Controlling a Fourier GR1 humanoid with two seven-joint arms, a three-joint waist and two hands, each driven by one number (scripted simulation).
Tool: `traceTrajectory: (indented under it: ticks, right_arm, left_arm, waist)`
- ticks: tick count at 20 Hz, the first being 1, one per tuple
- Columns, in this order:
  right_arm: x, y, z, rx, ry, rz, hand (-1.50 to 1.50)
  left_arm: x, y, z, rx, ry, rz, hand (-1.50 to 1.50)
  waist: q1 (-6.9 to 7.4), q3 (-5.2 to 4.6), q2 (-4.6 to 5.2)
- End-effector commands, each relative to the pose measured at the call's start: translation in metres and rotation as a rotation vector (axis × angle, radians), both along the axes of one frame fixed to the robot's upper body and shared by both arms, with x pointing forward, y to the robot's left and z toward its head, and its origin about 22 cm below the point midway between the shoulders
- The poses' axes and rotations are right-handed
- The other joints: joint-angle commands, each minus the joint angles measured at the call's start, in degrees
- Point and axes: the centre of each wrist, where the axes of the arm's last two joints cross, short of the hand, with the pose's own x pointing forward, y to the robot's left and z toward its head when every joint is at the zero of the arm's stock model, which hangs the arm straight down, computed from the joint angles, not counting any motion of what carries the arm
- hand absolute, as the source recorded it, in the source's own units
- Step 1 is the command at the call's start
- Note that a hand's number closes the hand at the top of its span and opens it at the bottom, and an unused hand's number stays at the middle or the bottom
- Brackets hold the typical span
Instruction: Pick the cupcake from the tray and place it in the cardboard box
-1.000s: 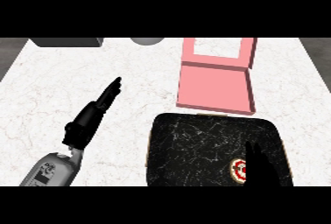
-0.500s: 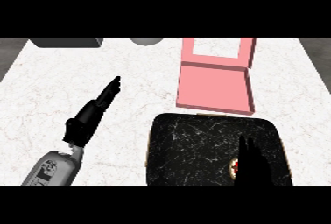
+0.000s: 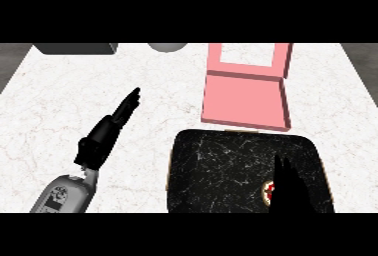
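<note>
The cupcake (image 3: 270,189), red and white, sits at the right of the black marbled tray (image 3: 221,165), and only its left edge shows. My right hand (image 3: 286,186) stands over it, coming in from the lower edge with fingers straight and pointing away, and hides most of it. The pink cardboard box (image 3: 244,101) lies open just beyond the tray, its lid (image 3: 249,56) folded back. My left hand (image 3: 111,131) rests on the counter to the tray's left, open, fingers pointing up and right.
A dark grey block (image 3: 77,48) and a grey rounded object (image 3: 167,47) stand at the counter's far edge. White marble counter (image 3: 59,100) spreads to the left of the box and the tray.
My right hand has shifted left over the tray and now covers most of the cupcake. The left hand has not moved.
</note>
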Motion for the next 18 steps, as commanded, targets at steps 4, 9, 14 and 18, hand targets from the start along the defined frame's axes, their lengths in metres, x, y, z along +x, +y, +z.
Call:
traceTrajectory:
  ticks: [4, 9, 14, 18]
  right_arm:
    - [0.012, -0.004, -0.022, 0.005, 0.086, -0.066, -1.50]
    - [0.010, 0.018, -0.039, -0.013, 0.123, -0.062, -1.50]
    - [0.011, -0.005, -0.044, -0.054, 0.143, -0.087, -1.50]
    - [0.019, 0.001, -0.052, -0.086, 0.179, -0.090, -1.50]
  left_arm:
    - [0.009, 0.017, -0.007, -0.005, 0.002, 0.012, 0.00]
    - [-0.002, 0.003, 0.003, 0.017, -0.001, -0.008, 0.00]
    - [0.001, 0.023, -0.010, 0.004, -0.001, -0.003, 0.00]
    - [0.002, -0.002, 0.012, -0.001, -0.010, -0.004, 0.00]
  waist:
    - [-0.10, 0.00, 0.04]
    - [0.06, 0.01, 0.00]
    - [-0.10, -0.01, 0.01]
    - [0.10, 0.01, -0.01]
